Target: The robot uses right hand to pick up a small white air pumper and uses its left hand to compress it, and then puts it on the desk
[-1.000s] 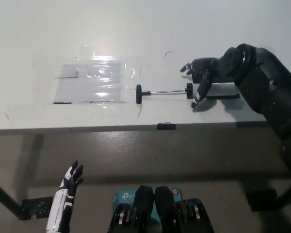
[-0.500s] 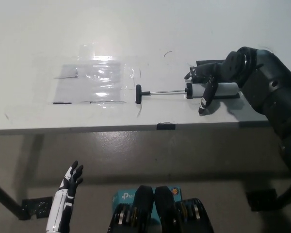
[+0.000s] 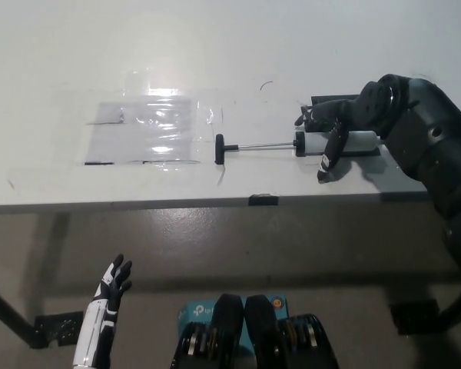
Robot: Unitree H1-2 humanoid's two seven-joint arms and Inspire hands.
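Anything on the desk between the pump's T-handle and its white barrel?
Head view: only the pump's thin extended rod spans from the T-handle to the white barrel; no other object there.

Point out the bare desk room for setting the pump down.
Free: the desk behind the plastic sheet, and its left end. Crowded: the right end, where the right hand is over the air pumper. Left hand rests below the desk.

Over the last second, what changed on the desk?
The right hand shifted right along the pump and settled over its white barrel, fingers draped across it; they have not closed on it. The pump itself has not moved: rod still pulled out, T-handle beside the clear plastic sheet. The left hand stayed low below the desk, fingers apart.
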